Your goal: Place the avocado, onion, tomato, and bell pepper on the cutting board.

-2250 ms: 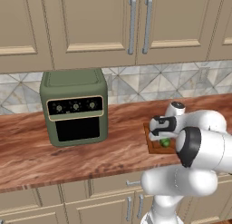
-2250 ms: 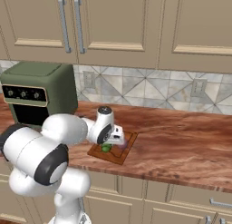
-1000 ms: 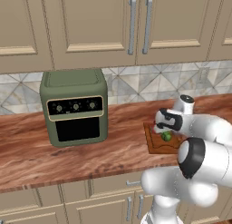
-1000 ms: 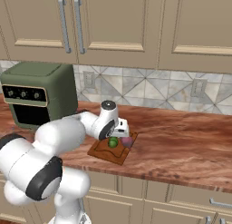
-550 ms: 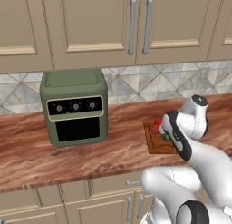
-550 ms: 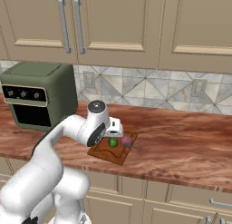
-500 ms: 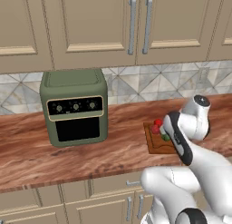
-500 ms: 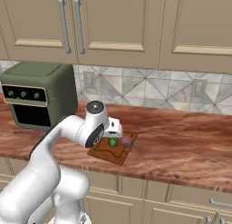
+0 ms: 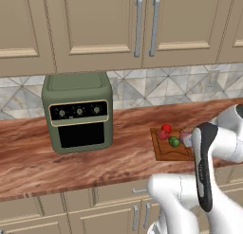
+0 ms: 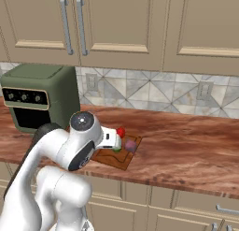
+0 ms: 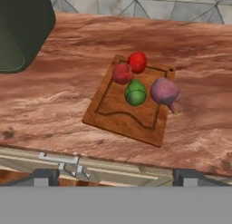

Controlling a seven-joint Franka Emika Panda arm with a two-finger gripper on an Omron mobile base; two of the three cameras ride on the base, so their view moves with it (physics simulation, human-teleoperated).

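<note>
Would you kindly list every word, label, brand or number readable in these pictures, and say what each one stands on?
No text can be read anywhere.
Green oven: three knobs on its dark panel, any markings around them too small to read.
Cutting board, countertop, cabinets: no lettering shows.

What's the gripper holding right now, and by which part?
Nothing. The gripper is open, raised in front of the brown wooden cutting board; nothing sits between its fingertips.
</note>
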